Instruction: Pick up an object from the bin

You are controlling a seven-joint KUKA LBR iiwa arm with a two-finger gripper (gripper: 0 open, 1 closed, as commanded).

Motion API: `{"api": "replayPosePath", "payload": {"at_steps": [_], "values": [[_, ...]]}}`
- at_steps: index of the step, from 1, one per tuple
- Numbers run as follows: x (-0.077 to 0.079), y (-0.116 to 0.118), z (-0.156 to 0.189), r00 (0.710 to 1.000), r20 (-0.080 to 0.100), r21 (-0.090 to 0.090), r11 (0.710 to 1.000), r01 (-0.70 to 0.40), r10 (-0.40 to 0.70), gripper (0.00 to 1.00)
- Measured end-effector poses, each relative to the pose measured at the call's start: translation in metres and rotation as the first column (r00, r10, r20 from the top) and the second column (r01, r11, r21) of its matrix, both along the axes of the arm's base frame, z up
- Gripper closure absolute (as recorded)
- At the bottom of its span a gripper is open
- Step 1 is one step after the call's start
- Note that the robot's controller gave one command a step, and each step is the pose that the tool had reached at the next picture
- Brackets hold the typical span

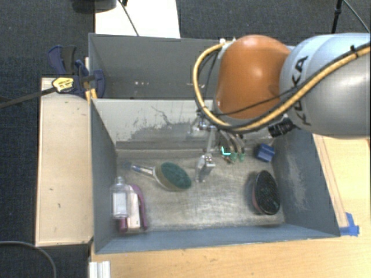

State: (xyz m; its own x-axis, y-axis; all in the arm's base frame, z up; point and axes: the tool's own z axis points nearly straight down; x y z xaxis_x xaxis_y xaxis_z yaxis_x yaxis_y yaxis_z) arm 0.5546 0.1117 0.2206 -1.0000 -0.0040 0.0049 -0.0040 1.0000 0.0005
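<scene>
Arm enters from the right. Its orange cover (pixel 252 74) and looped cables (pixel 200 91) hang over the far right part of the bin (pixel 103 155).

Gripper (pixel 204 168) is low over the floor, a little right of centre and near the far wall. Opening cannot be told from this angle, nor whether it grips anything.

Nearest thing: green brush (pixel 173 176), a round green-faced head on a thin handle, lying flat mid-floor.
- The head's right edge is just beside the gripper; contact cannot be told.
- The long axis runs roughly left to right, slightly tilted.
- The handle points left and a touch toward the far wall; the head is at the right, nearer end.
- The green face is turned up.

Surroundings:
- Black brush (pixel 266 193): dark oval, right of the gripper against the right wall, well apart from the green brush. Its long axis runs near to far.
- Blue piece (pixel 265 152): small, at the far right below the wrist, apart from the gripper.
- Bottle (pixel 120 200): clear, in the near left corner, with its cap toward the far wall. A pink pack (pixel 137 210) lies alongside, touching it. Both are well apart from the gripper.

The floor between the green brush and black brush is bare. The wrist and cables overhang the far right floor and hide part of it.
</scene>
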Motion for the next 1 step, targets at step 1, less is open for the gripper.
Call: {"api": "replayPosePath", "payload": {"at_steps": [1], "values": [[-0.0196,0.0426,-0.1504,0.979,0.013,0.004,0.979,0.205,-0.205,0.00]]}}
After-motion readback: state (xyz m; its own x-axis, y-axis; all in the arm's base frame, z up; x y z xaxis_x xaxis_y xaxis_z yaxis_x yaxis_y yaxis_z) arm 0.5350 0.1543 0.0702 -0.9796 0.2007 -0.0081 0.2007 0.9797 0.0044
